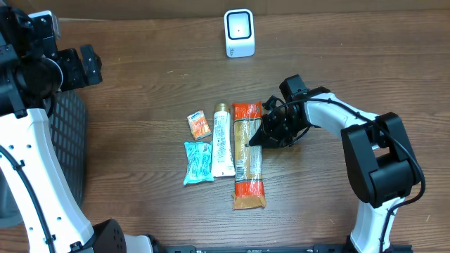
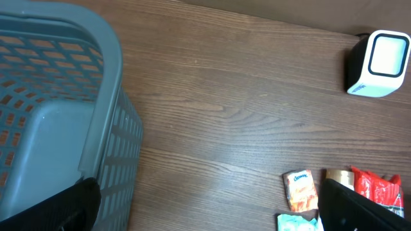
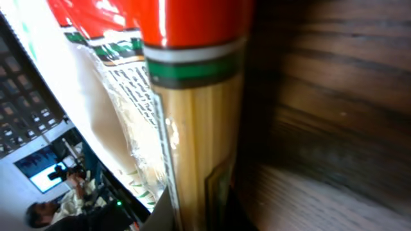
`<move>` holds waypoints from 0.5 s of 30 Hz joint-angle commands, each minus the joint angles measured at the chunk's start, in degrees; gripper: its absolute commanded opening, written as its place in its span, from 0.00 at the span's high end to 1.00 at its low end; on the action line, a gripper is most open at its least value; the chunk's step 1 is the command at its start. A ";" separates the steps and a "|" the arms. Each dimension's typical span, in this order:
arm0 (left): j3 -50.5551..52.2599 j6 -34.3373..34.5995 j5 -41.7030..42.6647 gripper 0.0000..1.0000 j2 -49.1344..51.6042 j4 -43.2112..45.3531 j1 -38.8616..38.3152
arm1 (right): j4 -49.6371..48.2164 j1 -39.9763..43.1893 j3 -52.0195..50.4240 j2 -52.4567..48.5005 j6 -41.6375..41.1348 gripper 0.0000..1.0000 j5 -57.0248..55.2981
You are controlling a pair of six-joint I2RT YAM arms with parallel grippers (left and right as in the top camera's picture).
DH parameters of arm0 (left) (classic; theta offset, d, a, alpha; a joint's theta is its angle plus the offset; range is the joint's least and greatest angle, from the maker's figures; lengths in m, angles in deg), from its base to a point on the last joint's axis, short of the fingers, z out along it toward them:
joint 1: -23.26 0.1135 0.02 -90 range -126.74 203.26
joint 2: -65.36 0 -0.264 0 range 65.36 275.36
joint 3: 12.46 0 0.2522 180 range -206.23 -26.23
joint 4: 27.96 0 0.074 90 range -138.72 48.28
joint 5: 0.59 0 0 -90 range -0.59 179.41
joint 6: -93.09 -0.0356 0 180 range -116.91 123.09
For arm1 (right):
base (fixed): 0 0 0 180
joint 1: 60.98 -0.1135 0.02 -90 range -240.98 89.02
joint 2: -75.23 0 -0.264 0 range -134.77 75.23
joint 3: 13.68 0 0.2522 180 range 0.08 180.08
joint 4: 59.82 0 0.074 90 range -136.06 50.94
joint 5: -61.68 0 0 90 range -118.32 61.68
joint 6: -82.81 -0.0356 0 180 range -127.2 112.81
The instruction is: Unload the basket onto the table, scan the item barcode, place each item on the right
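Note:
A long spaghetti packet with red ends lies on the wooden table, and it fills the right wrist view. My right gripper is low at the packet's right edge, near its upper half, and is shut on that edge. The white barcode scanner stands upright at the back of the table, and it shows at the top right of the left wrist view. My left gripper hangs open at the far left, above the basket, with nothing between its fingers.
A grey mesh basket stands at the left edge. Left of the spaghetti lie a white tube, an orange tissue pack and a teal pack.

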 commanded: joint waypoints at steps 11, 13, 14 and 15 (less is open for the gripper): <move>-0.33 -0.87 0.39 0.00 0.17 0.17 0.20 | 9.35 3.06 6.34 6.80 6.56 0.96 6.34; -0.33 -0.87 0.39 0.00 0.17 0.15 0.20 | 12.83 3.82 8.50 9.38 7.48 0.96 6.54; -0.33 -0.85 0.39 0.00 0.17 0.15 0.20 | 14.40 4.22 9.49 10.64 7.50 0.96 6.54; -0.33 -0.85 0.39 0.00 0.17 0.17 0.20 | 15.72 4.59 10.43 11.91 7.56 0.96 6.86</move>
